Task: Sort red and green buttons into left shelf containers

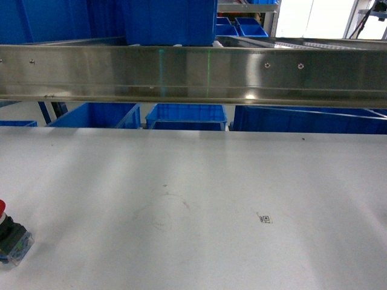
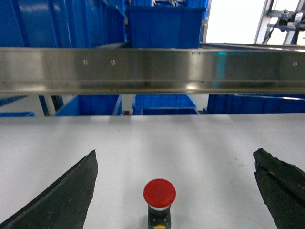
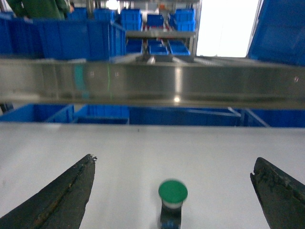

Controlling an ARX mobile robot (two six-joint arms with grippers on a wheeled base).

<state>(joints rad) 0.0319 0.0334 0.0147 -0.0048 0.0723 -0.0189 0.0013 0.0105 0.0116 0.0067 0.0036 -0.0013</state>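
A white table [image 1: 193, 199] fills the lower part of the head view, and beyond its far edge a broad stainless-steel crossbar of the shelf [image 1: 193, 75] runs from side to side. Behind and below that bar stand large blue containers [image 1: 186, 116], with more of them above the bar and small blue bins [image 1: 236, 27] on a rack farther back. On the table, a little right of the middle, there is a small printed square marker [image 1: 265, 219]. The left gripper [image 2: 174, 188] is spread wide, its two dark fingers [image 2: 66, 198] at either side of the left wrist view, touching nothing. Between them, near the table's near edge, stands a red button [image 2: 159, 196], upright, red cap on a black body; the head view shows a red-capped button at the table's near left corner, cut off by the frame edge. The right gripper [image 3: 171, 191] is likewise wide apart, and between its fingers [image 3: 62, 198] stands a green button [image 3: 172, 195], upright on the table, slightly blurred, apart from both fingers.
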